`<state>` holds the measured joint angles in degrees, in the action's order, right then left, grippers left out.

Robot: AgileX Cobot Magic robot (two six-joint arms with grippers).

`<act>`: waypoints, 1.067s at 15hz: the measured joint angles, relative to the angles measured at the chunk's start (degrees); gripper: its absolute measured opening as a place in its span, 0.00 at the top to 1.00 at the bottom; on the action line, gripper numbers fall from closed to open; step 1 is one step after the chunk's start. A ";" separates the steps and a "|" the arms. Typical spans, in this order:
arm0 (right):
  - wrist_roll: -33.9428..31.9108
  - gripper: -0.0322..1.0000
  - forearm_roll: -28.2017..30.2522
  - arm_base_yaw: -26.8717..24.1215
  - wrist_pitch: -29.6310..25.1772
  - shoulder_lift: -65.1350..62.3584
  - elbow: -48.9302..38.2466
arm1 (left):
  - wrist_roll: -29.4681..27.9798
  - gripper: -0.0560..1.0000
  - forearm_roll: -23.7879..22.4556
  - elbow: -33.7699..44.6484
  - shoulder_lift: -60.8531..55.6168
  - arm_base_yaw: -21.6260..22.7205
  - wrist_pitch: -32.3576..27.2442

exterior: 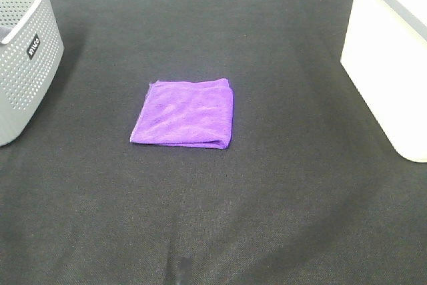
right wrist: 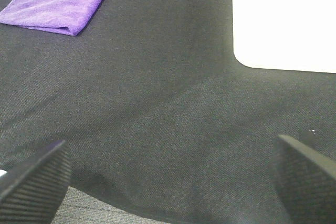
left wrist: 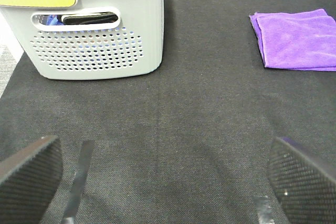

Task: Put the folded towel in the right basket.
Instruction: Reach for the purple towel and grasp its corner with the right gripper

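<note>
The folded towel (exterior: 183,113), a purple square, is lying flat near the centre of the overhead frame, a little left of middle, on the dark cloth of the table (exterior: 280,218). Nothing is touching it, and neither arm is showing in that overhead view. Its layers are appearing thickest along the right and lower edges.

The job is looking barely begun. The towel is not yet gripped, lifted or carried, so the pick, the crossing and the drop are all remaining.

The right basket (exterior: 393,51), white and solid-walled, is standing at the upper right edge of the frame, well apart from the towel and partly cut off by the border. A grey basket (exterior: 20,65), perforated, is sitting at the upper left edge, also well apart.

In its wrist view the left hand (left wrist: 165,179) is hanging spread wide over bare table, gripping nothing, with the grey basket and the towel both ahead of it. The right hand (right wrist: 169,179) is likewise gaping and empty, facing bare cloth with the towel and the white basket's wall beyond.

Open table is stretching between towel and right basket with nothing in the path. The basket's tall wall is likely demanding a clear lift before any release.
</note>
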<state>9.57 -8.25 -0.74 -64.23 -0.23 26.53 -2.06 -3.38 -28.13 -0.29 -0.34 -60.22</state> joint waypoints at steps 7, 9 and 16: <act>0.00 0.02 -0.06 0.00 0.00 0.00 0.00 | 0.00 0.01 0.00 0.00 0.00 0.00 0.00; 0.00 0.02 -0.06 0.00 0.00 0.00 0.00 | 0.00 0.01 0.00 0.00 0.00 0.00 0.00; 0.00 0.02 -0.11 0.00 0.00 0.00 0.00 | 0.00 0.01 0.00 0.00 0.00 0.00 0.00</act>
<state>9.57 -8.37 -0.74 -64.23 -0.23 26.53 -2.06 -3.38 -28.13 -0.29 -0.34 -60.22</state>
